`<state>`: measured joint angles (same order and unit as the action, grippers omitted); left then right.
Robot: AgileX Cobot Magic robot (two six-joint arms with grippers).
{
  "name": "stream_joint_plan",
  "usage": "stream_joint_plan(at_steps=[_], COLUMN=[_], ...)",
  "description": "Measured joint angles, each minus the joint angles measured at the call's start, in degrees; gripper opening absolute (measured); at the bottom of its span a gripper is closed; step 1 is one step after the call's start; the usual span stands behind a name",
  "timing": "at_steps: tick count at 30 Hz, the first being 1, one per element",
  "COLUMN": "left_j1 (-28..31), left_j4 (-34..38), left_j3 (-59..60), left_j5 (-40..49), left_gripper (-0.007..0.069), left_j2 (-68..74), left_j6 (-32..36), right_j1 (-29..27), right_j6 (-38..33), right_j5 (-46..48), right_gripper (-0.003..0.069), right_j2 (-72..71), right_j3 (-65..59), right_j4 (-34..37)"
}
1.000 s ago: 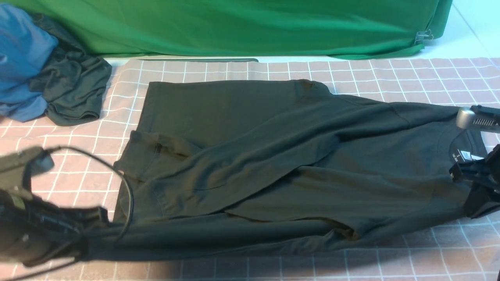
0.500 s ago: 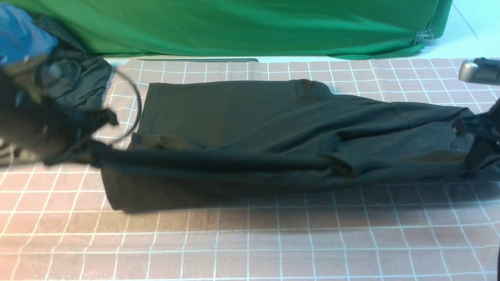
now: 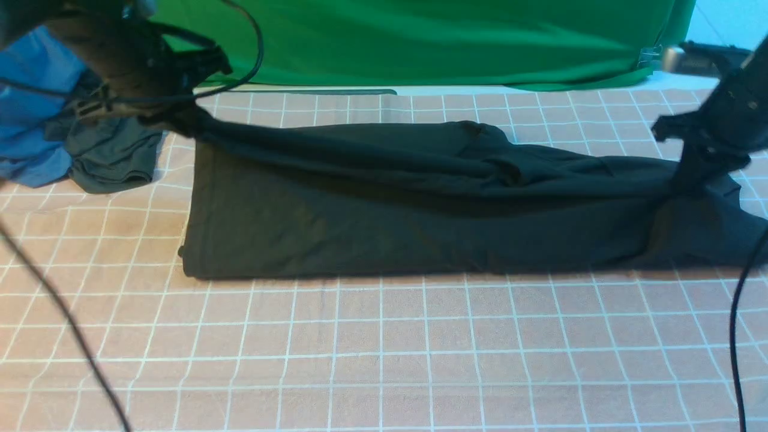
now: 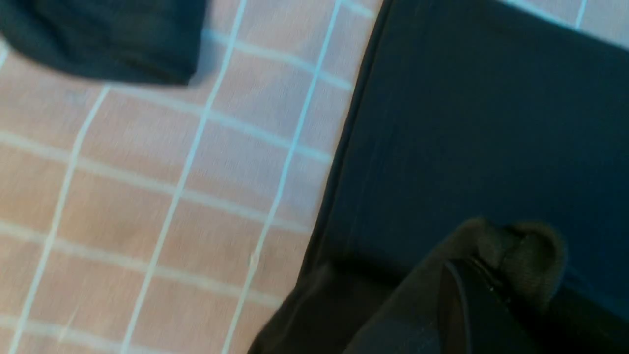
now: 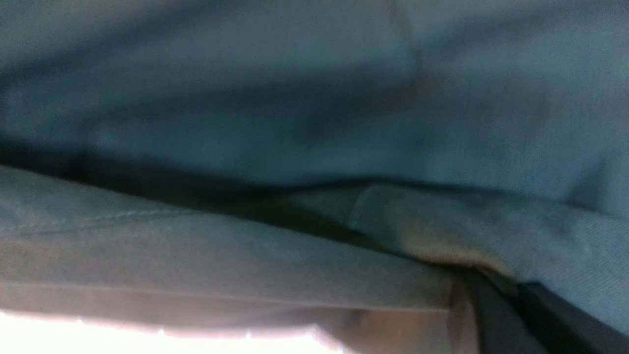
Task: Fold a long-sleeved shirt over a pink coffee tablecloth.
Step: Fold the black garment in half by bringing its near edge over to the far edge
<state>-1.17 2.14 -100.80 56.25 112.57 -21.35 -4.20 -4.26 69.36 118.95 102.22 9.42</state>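
The long-sleeved shirt (image 3: 384, 222) is black and lies lengthwise across the pink coffee tablecloth (image 3: 384, 354), its near long edge lifted and drawn over toward the far side. At the far left, my left gripper (image 3: 180, 117) is shut on the shirt's hem corner, held above the cloth. In the left wrist view the fabric bunches around that gripper (image 4: 491, 275), with the flat shirt (image 4: 467, 123) and the tablecloth (image 4: 147, 196) below. My right gripper (image 3: 687, 180) is shut on the shirt's other end at the right. Shirt fabric (image 5: 314, 98) fills the right wrist view, so its jaws are mostly hidden.
A bright green cloth (image 3: 390, 42) hangs along the back. A blue fabric (image 3: 30, 108) bunched with a smaller dark garment (image 3: 114, 156) lies at the far left. Black cables trail at the near left (image 3: 60, 312) and the right edge (image 3: 735, 336).
Both grippers have carried the shirt's near long edge up and away toward the far side. The fold now covers the sleeves and neck label seen earlier.
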Motion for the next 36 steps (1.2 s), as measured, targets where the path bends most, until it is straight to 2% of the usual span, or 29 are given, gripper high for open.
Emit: stream_joint_plan(at_steps=[7,14,17,20,21,22,23,25,27,29,31,32,34,35,36], left_j1=[0.00,0.00,0.00,0.00,0.04,0.04,0.04,0.04,0.04,0.04,0.04,0.04,0.04,0.04,0.04], left_j4=[-0.12,-0.69,-1.08,-1.64,-1.74,-1.74,-1.74,-1.74,-1.74,-1.74,-1.74,-1.74,-1.74,-1.74,-1.74], left_j3=[-14.85,-17.62,-17.66,-17.66,-17.66,-17.66,-17.66,-17.66,-17.66,-17.66,-17.66,-17.66,-17.66,-17.66,-17.66], left_j5=[2.54,2.18,2.18,2.18,2.08,2.02,1.76,1.13,1.00,0.96,0.58,0.50,-0.08,-0.18,-0.30], left_gripper=[0.0046,0.0046,0.0046,0.0046,0.0046,0.0046,0.0046,0.0046,0.0046,0.0046,0.0046,0.0046,0.0046,0.0046,0.0046], left_j2=[11.91,15.50,16.15,16.49,16.69,16.68,16.68,16.68,16.68,16.68,16.68,16.68,16.68,16.68,16.68], left_j6=[-0.72,-2.46,-2.86,-2.99,-3.03,-3.03,-3.03,-3.09,-3.21,-3.26,-3.37,-3.38,-3.73,-3.81,-3.93], right_j1=[0.00,0.00,0.38,1.03,1.37,1.57,2.03,2.84,3.58,4.93,6.89,7.09,10.30,10.52,12.17], right_j6=[1.00,1.07,1.07,1.02,0.88,0.81,0.69,0.55,-0.33,-3.60,-7.86,-8.28,-12.47,-12.62,-13.95], right_j5=[0.34,-7.81,-11.16,-13.12,-13.49,-13.66,-13.88,-13.13,-12.13,-10.11,-9.02,-8.90,-8.15,-7.93,-6.89], right_gripper=[0.0046,0.0046,0.0074,0.0173,0.0251,0.0275,0.0358,0.0449,0.0472,0.0438,0.0334,0.0320,0.0115,0.0105,0.0057], right_j2=[9.71,12.69,12.69,12.69,12.69,12.69,12.69,12.69,12.48,11.89,11.40,11.35,11.48,11.54,12.18], right_j3=[12.89,15.07,15.14,15.14,15.14,15.14,15.14,16.25,17.61,19.67,20.65,20.72,20.95,20.95,20.95], right_j4=[0.00,0.16,0.09,-0.73,-0.93,-0.99,-0.99,-0.80,0.22,2.63,5.29,5.52,7.52,7.63,8.04])
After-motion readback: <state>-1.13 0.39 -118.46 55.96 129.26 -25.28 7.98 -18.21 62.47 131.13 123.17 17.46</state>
